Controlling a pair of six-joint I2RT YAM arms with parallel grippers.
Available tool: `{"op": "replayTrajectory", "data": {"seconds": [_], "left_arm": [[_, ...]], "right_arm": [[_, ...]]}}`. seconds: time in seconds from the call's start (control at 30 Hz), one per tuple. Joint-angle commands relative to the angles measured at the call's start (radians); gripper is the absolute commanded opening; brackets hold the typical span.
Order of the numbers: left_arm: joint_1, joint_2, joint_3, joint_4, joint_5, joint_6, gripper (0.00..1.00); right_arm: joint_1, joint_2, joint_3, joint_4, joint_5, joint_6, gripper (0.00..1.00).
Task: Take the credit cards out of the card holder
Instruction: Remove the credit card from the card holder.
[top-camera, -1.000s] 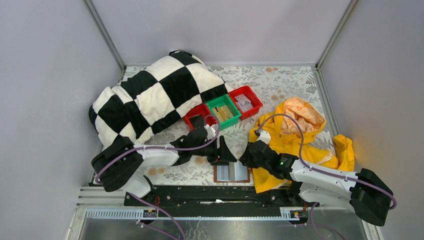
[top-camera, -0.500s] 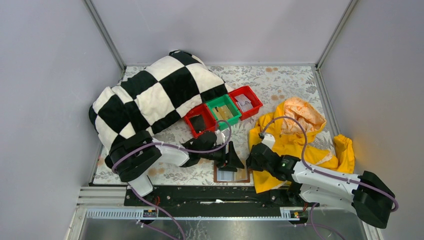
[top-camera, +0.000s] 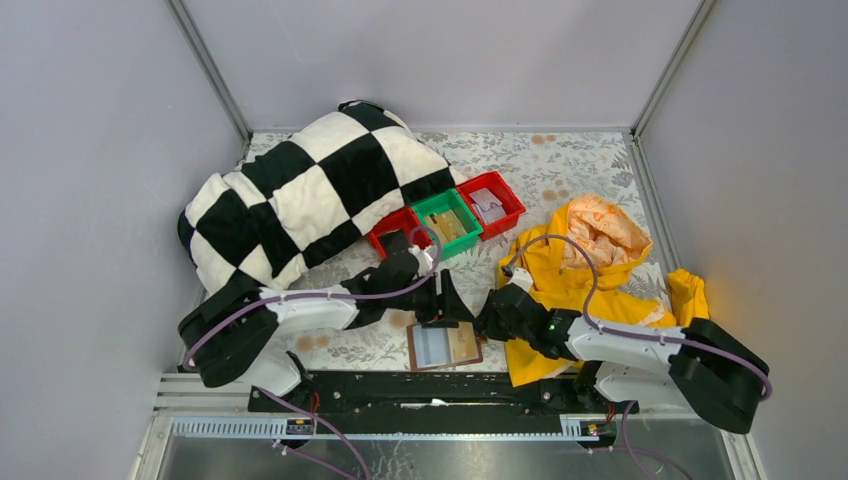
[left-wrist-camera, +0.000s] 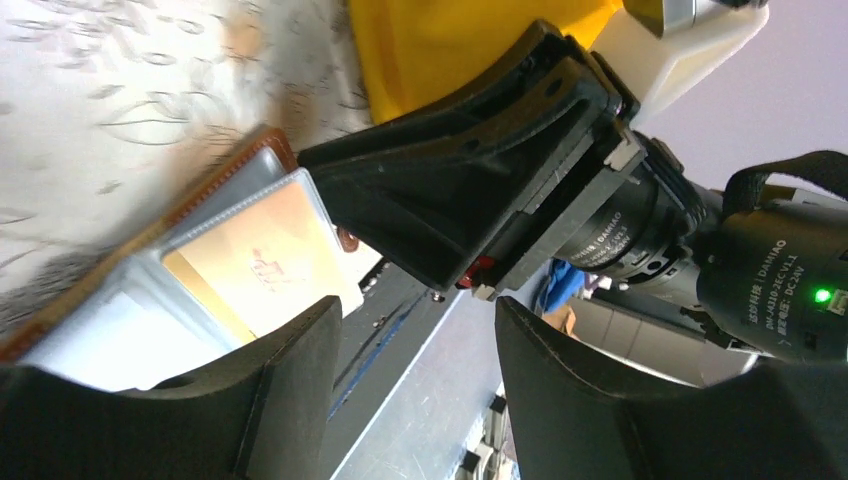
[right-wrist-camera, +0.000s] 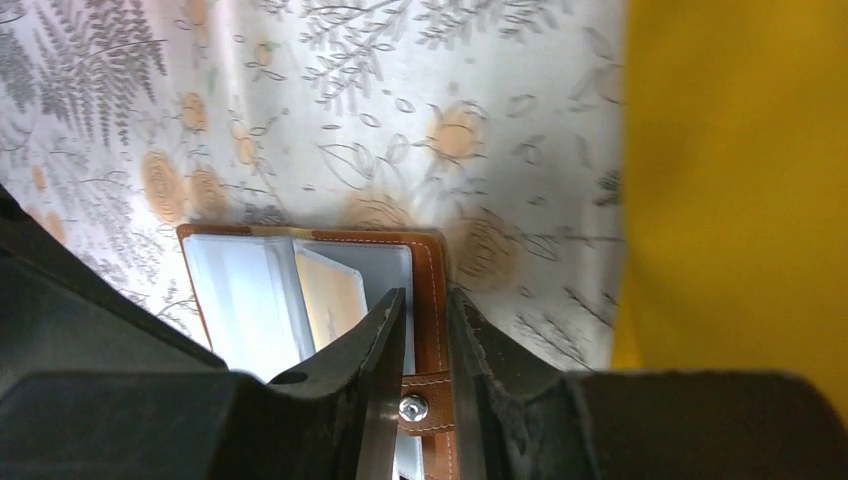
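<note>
The card holder (top-camera: 430, 348) sits open like a book at the near edge of the flowered bench (top-camera: 560, 170), close by the two sets of fingers. The right fingers (top-camera: 483, 322) are closed almost together on its brown border, next to the snap tab, so that only the leather edge separates them in the right wrist view. The left fingers (top-camera: 445, 308) are spread wide with nothing between them, and hover well above the holder's far edge, opposite the right fingers. A tan credit card (left-wrist-camera: 265, 255) sits in a clear sleeve on the half of the holder nearest the right fingers. The pale grey pockets of the other half lie below the left fingers. It cannot be told whether the holder rests flat or is tipped up. A yellow jacket (top-camera: 580, 280) is bunched behind the right fingers. Beyond the left fingers stand a green bin (top-camera: 448, 222) flanked by two red bins (top-camera: 490, 203), with a black-and-white checked blanket (top-camera: 300, 190) heaped farther off.
</note>
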Motion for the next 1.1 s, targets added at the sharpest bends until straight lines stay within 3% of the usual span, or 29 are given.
{"op": "replayTrajectory", "data": {"seconds": [0.0, 0.13, 0.27, 0.43, 0.53, 0.73, 0.93, 1.07], "left_arm": [[0.049, -0.094, -0.036, -0.140, -0.071, 0.062, 0.62], [0.082, -0.172, -0.039, -0.254, -0.099, 0.100, 0.63], [0.085, -0.220, -0.024, -0.362, -0.105, 0.115, 0.63], [0.081, -0.242, -0.078, -0.323, -0.066, 0.067, 0.63], [0.079, -0.215, -0.110, -0.260, -0.032, 0.061, 0.63], [0.080, -0.167, -0.126, -0.260, -0.040, 0.082, 0.63], [0.154, -0.107, -0.104, -0.341, -0.061, 0.186, 0.63], [0.191, -0.053, -0.097, -0.301, -0.057, 0.212, 0.63]], "right_arm": [[0.000, 0.122, 0.024, 0.094, -0.080, -0.010, 0.29], [0.000, 0.147, 0.089, 0.044, -0.059, -0.042, 0.29], [-0.001, 0.031, 0.085, -0.038, 0.045, -0.072, 0.31], [-0.001, -0.154, 0.065, -0.124, 0.104, -0.105, 0.33], [-0.001, -0.200, 0.073, -0.120, 0.053, -0.137, 0.33], [0.018, -0.069, 0.096, -0.007, -0.160, -0.214, 0.31], [0.022, 0.009, 0.072, 0.048, -0.218, -0.221, 0.31], [0.022, 0.066, 0.051, 0.095, -0.222, -0.190, 0.30]]}}
